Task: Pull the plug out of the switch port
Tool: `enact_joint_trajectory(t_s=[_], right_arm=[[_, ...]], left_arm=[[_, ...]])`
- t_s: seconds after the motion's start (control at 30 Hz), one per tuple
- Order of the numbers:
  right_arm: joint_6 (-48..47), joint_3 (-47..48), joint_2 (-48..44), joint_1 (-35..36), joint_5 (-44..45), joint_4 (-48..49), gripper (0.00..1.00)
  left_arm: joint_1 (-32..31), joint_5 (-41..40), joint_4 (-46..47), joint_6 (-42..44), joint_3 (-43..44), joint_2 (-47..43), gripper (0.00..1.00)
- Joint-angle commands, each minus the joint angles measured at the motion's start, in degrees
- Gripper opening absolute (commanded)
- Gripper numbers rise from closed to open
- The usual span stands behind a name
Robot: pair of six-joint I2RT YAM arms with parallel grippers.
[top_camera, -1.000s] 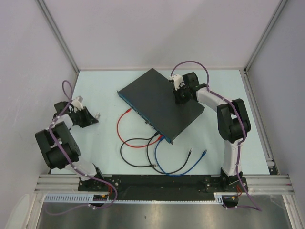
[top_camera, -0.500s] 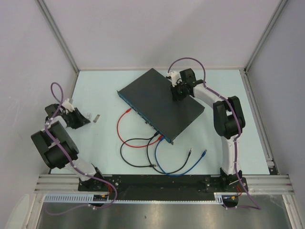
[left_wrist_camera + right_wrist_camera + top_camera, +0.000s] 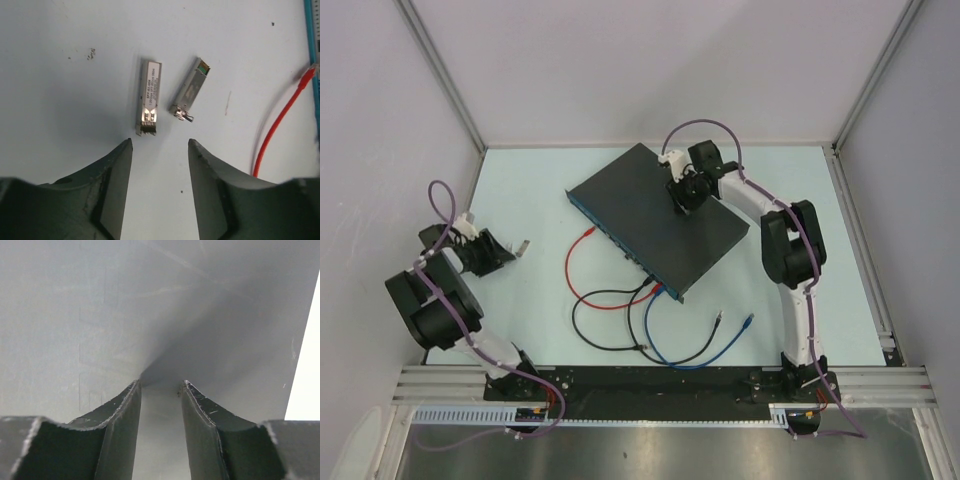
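Both claws are standing parted and empty, with the switch lying mid-surface.

The switch point(image 3: 660, 220) is lying askew on the surface point(image 3: 520, 190), its blue edge facing near-left. A red cable point(image 3: 572, 270), a black cable point(image 3: 585, 325) and a blue cable point(image 3: 665, 350) are trailing from that edge. The right claw point(image 3: 682, 195) is hanging over the switch's dark lid, jaws narrowly apart and gripping nothing; its wrist view is showing grey lid and a strip of white table at the right edge. The left claw point(image 3: 159, 145) is sitting well to the left, jaws moderately apart. Its wrist view is showing what the overhead barely does: a silver plug point(image 3: 148, 97) and a second silver plug point(image 3: 190, 89), tilted, lying just beyond the fingertips without touching each other.
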Motion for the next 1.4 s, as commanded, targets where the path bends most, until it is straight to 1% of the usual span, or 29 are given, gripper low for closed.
enact_joint_trajectory(t_s=[0.0, 0.03, 0.07, 0.13, 0.17, 0.2, 0.23, 0.27, 0.33, 0.37, 0.47, 0.53, 0.57, 0.63, 0.67, 0.73, 0.77, 0.83, 0.87, 0.9, 0.97, 1.03, 1.07, 1.13, 1.17, 1.27, 1.37], right_arm=[[0.1, 0.6, 12.4, -1.2, 3.4, -15.5, 0.45], [0.7, 1.5, 12.9, -1.7, 2.8, -16.2, 0.45], [1.4, 2.0, 13.5, -2.3, 1.4, -16.9, 0.45], [3.3, 2.7, 13.4, -4.4, -0.2, -16.8, 0.46], [3.8, 2.7, 13.2, -4.7, -1.3, -16.5, 0.46], [3.8, 2.3, 13.1, -5.3, -2.0, -16.3, 0.47], [3.7, 1.8, 12.6, -5.3, -2.2, -16.1, 0.47], [3.6, 1.1, 12.2, -5.3, -2.4, -15.3, 0.47], [3.6, -0.7, 10.6, -5.6, -2.9, -14.4, 0.48], [3.6, -1.0, 10.2, -5.6, -3.5, -13.9, 0.48], [5.5, -2.7, 6.7, -6.4, -4.1, -11.4, 0.49], [6.8, -1.7, 4.5, -6.8, -4.3, -11.4, 0.49], [7.5, 0.2, 3.8, -7.0, -4.3, -12.7, 0.49], [8.0, 1.3, 0.3, -7.3, -4.3, -13.3, 0.50], [8.0, 1.0, -1.2, -7.4, -4.4, -13.2, 0.50], [7.6, -0.2, -4.8, -7.4, -3.8, -11.6, 0.49], [7.5, -2.4, -6.0, -7.1, -3.5, -10.6, 0.50], [8.2, -4.3, -7.1, -6.8, -2.0, -8.2, 0.50], [8.8, -4.8, -7.2, -6.6, -1.2, -8.2, 0.49], [10.5, -4.9, -7.0, -6.0, -0.6, -8.7, 0.49], [12.3, -5.1, -5.7, -6.0, 0.0, -10.1, 0.48], [15.2, -7.7, -5.5, -5.9, 0.2, -8.6, 0.49], [15.3, -8.9, -6.3, -5.7, 0.3, -7.9, 0.49], [15.0, -11.1, -6.6, -4.3, 0.6, -7.4, 0.48], [15.0, -11.3, -6.6, -3.8, 0.3, -7.7, 0.49], [15.2, -11.6, -6.2, -2.3, -0.7, -8.3, 0.48], [15.4, -11.6, -5.2, -0.7, -1.4, -8.2, 0.49]], left_arm=[[-0.2, 0.0, 0.1, -0.8, -2.1, -8.3, 0.56], [-0.5, -0.2, -0.7, -0.5, -2.3, -11.8, 0.57], [-1.3, -0.7, -1.8, 0.1, -2.2, -13.4, 0.58], [-2.6, -1.4, -6.8, 1.9, -1.5, -16.7, 0.59], [-4.6, -1.1, -8.7, 2.6, -0.8, -19.2, 0.59], [-5.9, 0.5, -11.8, 3.7, -0.5, -20.2, 0.59], [-7.7, 1.0, -13.0, 4.1, -0.5, -21.0, 0.60], [-11.8, 1.4, -13.7, 4.2, -0.4, -22.5, 0.60], [-16.1, 4.1, -15.2, 3.6, 0.3, -22.9, 0.61], [-20.7, 4.8, -15.8, 3.2, 1.9, -22.6, 0.64], [-27.5, 7.2, -16.1, 1.5, 5.2, -19.0, 0.65], [-29.4, 7.9, -12.7, -1.4, 5.9, -14.4, 0.65], [-29.8, 8.6, -9.7, -6.6, 6.4, -12.0, 0.65], [-29.9, 11.4, -5.8, -11.4, 6.8, -6.3, 0.63], [-30.7, 11.5, -1.3, -13.1, 6.5, -5.4, 0.61], [-32.2, 11.6, 1.4, -14.9, 6.8, -2.3, 0.61], [-33.9, 11.7, 3.1, -16.1, 7.7, -1.0, 0.59], [-35.0, 12.0, 6.2, -18.3, 7.9, 2.5, 0.58], [-37.2, 11.8, 7.8, -19.5, 7.7, 3.3, 0.57], [-37.9, 11.4, 10.2, -20.8, 7.7, 3.8, 0.56], [-39.5, 10.1, 11.4, -22.1, 7.8, 5.4, 0.54], [-40.1, 9.4, 15.1, -23.8, 7.0, 6.1, 0.52], [-40.3, 8.8, 16.3, -25.8, 5.5, 6.2, 0.51], [-40.5, 8.1, 20.0, -27.3, 3.5, 6.0, 0.49], [-40.8, 8.1, 21.4, -28.4, 1.0, 5.6, 0.48], [-42.0, 8.0, 26.0, -30.0, -2.9, 5.4, 0.47], [-43.7, 8.9, 27.5, -29.7, -3.9, 5.8, 0.47]])
